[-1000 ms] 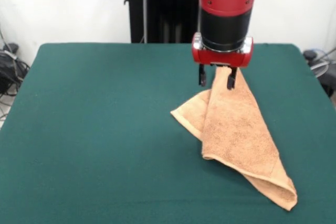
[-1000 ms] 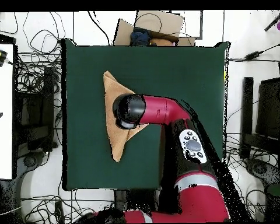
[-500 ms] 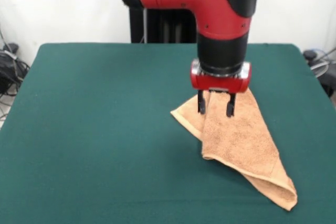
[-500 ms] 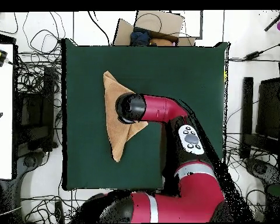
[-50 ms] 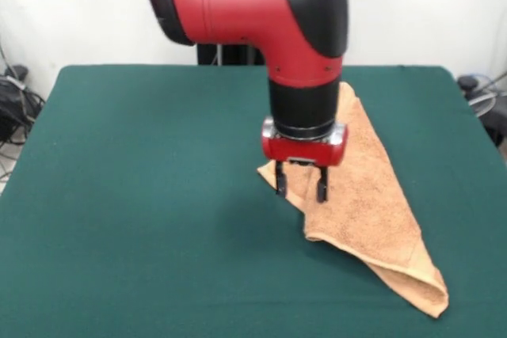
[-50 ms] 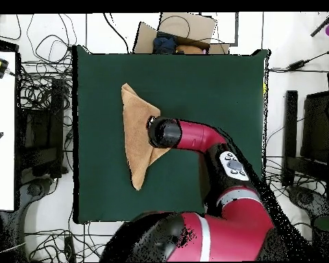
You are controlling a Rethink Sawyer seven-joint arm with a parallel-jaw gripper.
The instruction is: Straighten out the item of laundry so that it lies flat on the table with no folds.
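Orange-tan terry, one towel [image 5: 372,195], and it is folded over into a long triangle on the green table [image 5: 142,195]. From the front, one point sits at the far side behind the arm, another reaches the near right, and a third corner pokes out toward the table's middle. A doubled edge runs down the left side of the cloth, so it is plainly not flat. From overhead the towel [image 6: 136,140] lies in the left half of the table [image 6: 215,89], well inside its edges.

One arm [image 5: 293,29] is in play, red and black, its big elbow high over the cloth and the wrist pointing straight down. One gripper [image 5: 300,185], its two dark fingers [image 5: 280,180] spread apart and pinching nothing, tips hanging over the towel's middle corner; whether they touch the cloth I cannot tell. Overhead, the arm [image 6: 195,137] reaches in from the bottom edge and hides the gripper beneath its wrist.
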